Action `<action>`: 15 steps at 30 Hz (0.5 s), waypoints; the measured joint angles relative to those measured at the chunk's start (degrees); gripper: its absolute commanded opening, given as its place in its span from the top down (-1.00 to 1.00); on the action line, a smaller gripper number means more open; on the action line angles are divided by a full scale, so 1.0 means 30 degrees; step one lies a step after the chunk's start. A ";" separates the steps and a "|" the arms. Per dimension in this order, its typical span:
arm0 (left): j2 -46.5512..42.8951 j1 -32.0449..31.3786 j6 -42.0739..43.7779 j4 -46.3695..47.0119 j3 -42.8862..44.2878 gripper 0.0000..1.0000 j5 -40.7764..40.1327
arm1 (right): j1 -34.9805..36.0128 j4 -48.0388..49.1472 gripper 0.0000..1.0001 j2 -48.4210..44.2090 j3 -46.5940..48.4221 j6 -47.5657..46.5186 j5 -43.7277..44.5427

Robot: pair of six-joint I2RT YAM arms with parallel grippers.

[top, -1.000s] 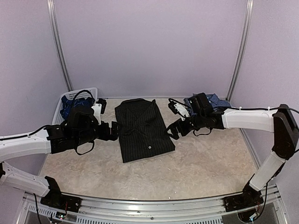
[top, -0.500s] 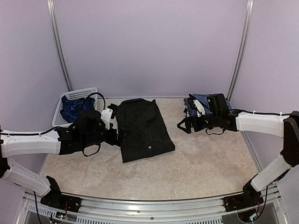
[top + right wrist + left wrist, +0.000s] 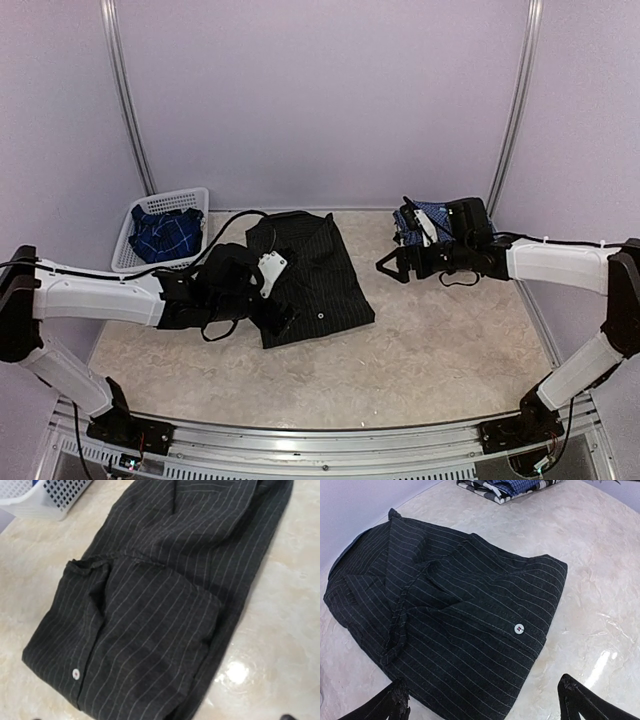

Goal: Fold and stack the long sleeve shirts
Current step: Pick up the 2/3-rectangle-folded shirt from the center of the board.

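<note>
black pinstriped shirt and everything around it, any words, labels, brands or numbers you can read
None can be read in any view.
The black pinstriped cloth shirt shows only a plain white button.
The white plastic lattice basket and the blue checked shirt show no print.

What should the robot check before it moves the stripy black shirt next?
1. The left gripper is open: ok.
2. The right gripper is open: ok.
3. The black pinstriped shirt lies folded on the table: ok.
4. The shirt's near edge sits between the left fingers: ok.
5. The left fingers touch the cloth: cannot tell.
6. The blue plaid shirt is folded: not ok, it is bunched in the basket.
</note>
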 measured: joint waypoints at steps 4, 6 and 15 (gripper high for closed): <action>0.2055 -0.0568 0.1195 -0.1603 0.2047 -0.87 -0.0299 | -0.0015 0.0481 -0.99 0.0415 -0.0255 0.0029 -0.0255; 0.2871 -0.0590 0.1596 -0.2317 0.2943 -0.88 -0.0291 | -0.0022 0.0743 -0.99 0.0590 -0.0488 0.0080 -0.0393; 0.5129 -0.0933 0.3373 -0.4248 0.4867 -0.93 -0.0335 | -0.0321 0.1086 -0.99 0.0860 -0.0867 0.0160 -0.0714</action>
